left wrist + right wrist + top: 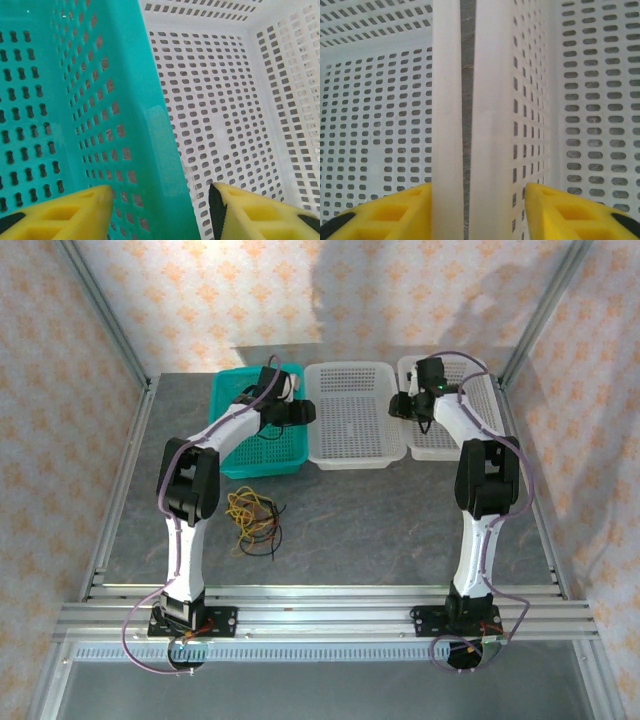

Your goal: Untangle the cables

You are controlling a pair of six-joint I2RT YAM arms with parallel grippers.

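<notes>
Three perforated baskets stand in a row along the far side of the grey desk [400, 530]: a teal basket [250, 452] at upper left, a white middle basket [355, 430] just beside it, and a second white basket [425, 440] at upper right.

The cables [252, 518] lie well apart from all three, on the bare desk at the left of centre in the top view. They sit in front of the teal basket and just right of the left arm's elbow – one loose knot of yellow, orange-red and black strands, with nothing touching it.

The left tool [300, 412] hangs over the seam between the teal basket and the middle one. In the left wrist view its yellow fingers [65, 215] sit at the bottom corners of the frame, spread. The teal side wall and its teal rim run up between them, so one finger is over the teal floor and the other over the white floor. I cannot tell whether the pads touch either wall.

The right tool [403, 405] hovers over the seam between the two white baskets. In the right wrist view its yellow fingers [570, 215] are likewise spread at the bottom of the frame, astride both white rims. A thin strip of grey desk shows in the gap between those rims, so the two baskets are close but not touching there. Nothing is pinched that I can make out – contact with the rims is unclear.
</notes>
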